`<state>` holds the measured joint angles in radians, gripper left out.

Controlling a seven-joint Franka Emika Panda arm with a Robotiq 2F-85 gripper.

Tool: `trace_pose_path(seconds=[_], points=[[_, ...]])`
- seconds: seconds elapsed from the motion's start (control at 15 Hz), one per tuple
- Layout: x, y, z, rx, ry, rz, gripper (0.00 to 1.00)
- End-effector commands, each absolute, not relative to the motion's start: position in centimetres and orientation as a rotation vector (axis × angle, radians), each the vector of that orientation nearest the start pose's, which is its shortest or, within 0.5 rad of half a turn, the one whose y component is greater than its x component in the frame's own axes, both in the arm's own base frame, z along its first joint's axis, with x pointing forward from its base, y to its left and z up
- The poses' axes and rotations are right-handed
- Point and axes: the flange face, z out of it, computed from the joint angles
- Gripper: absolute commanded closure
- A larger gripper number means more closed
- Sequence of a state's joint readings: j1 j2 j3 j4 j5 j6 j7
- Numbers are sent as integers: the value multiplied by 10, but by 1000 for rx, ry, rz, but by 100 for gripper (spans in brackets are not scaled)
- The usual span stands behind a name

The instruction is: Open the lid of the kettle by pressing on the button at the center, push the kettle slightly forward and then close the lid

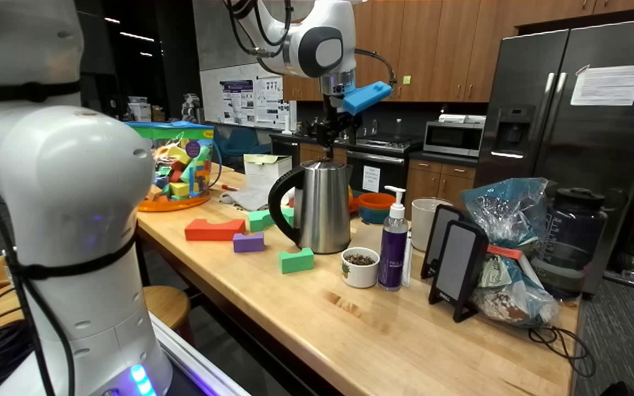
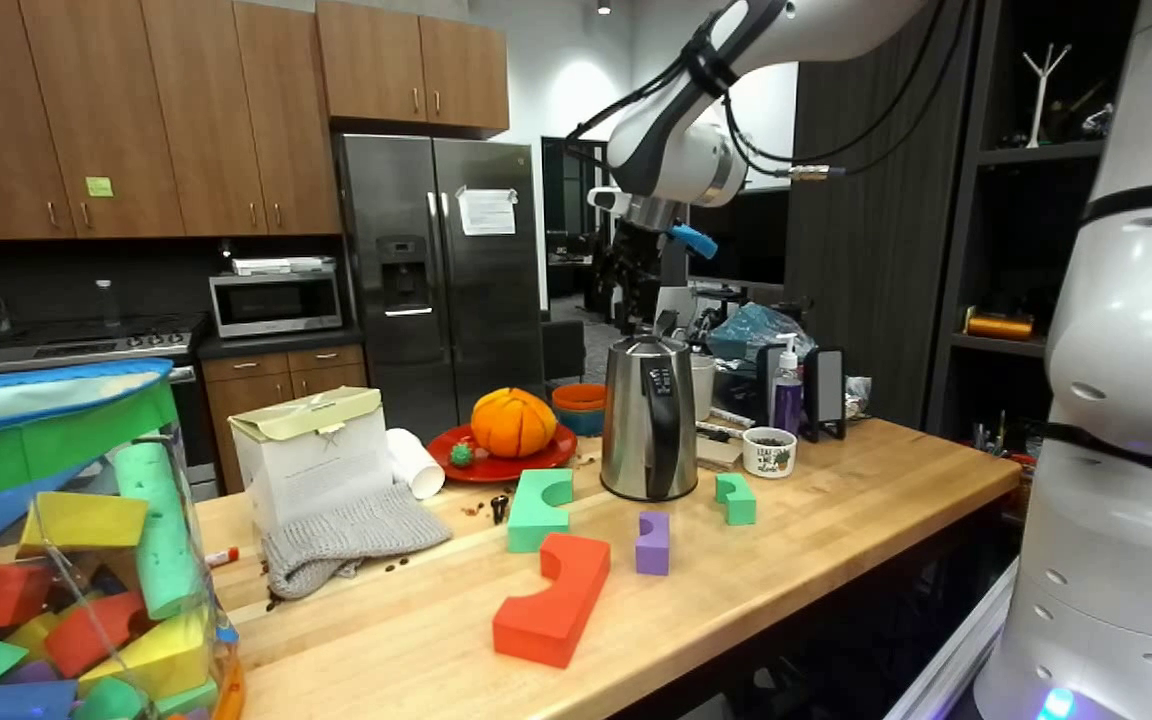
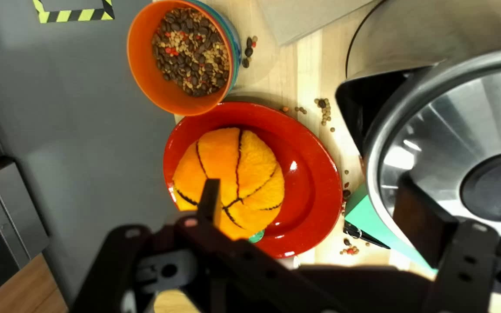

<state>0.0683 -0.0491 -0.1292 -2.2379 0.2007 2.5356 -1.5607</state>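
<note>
the kettle (image 1: 325, 214) is stood upright at centre frame in an exterior view; its lid (image 3: 442, 130) is seen in place at the right of the wrist view, black button (image 3: 489, 184) in its middle; the gripper (image 3: 309, 191) is held above, 2 fingers (image 3: 424, 219) parted wide, the lower-right finger seen over the lid; whether contact is made cannot be told; at mid-frame an orange pumpkin (image 3: 250, 165) is borne on a red plate (image 3: 311, 191)
</note>
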Motion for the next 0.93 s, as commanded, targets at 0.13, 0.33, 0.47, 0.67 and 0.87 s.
trace_pose_path(seconds=[0.13,0.33,0.47,0.67,0.87], points=[[554,-40,422,-2486,-2026,-529,0],[556,-40,420,-2476,-2026,-510,0],[556,-40,421,-2474,-2026,-511,0],[550,-42,437,-2483,-2042,-545,0],[542,-43,456,-2492,-2074,-588,0]])
